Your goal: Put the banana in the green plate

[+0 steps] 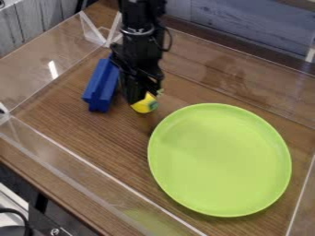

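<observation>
The yellow banana lies on the wooden table just left of the green plate; only its lower end shows. My black gripper stands straight down over the banana, its fingers closed around the fruit's upper part. The blue ridged block lies right beside the gripper on its left. The large round plate sits empty to the lower right of the gripper.
Clear plastic walls ring the table on the left, front and back. A clear folded plastic piece stands at the back left behind the arm.
</observation>
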You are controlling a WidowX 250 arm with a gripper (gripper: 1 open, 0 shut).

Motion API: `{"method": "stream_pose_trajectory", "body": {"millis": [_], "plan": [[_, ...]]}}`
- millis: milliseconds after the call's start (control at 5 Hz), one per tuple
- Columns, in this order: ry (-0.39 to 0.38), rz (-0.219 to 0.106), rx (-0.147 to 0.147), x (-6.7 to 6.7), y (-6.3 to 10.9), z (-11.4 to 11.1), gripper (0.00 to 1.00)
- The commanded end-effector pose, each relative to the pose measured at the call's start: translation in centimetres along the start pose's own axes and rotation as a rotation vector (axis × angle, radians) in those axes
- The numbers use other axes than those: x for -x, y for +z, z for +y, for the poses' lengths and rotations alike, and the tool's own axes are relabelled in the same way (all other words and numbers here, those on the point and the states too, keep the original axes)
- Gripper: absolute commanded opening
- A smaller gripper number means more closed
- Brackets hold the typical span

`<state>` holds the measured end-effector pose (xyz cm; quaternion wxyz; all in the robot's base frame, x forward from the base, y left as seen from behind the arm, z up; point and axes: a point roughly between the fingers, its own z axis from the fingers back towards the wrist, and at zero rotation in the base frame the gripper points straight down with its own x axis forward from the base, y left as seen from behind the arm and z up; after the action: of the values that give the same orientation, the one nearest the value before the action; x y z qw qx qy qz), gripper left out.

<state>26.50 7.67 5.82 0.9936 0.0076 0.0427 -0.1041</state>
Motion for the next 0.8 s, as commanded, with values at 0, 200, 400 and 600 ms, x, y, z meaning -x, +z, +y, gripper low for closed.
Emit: {"method": "stream_pose_trajectory", "body": {"millis": [0, 200, 400, 600], "plan": [[-0.010, -0.047, -0.023, -0.8, 1.1, 1.7, 1.00], [0.007, -0.043, -0.017, -0.6, 0.7, 1.9, 1.00], [0.021, -0.045, -0.014, -0.5, 0.4, 2.2, 1.00], [0.037, -0.052, -0.009, -1.5, 0.4, 2.6, 1.00]]}}
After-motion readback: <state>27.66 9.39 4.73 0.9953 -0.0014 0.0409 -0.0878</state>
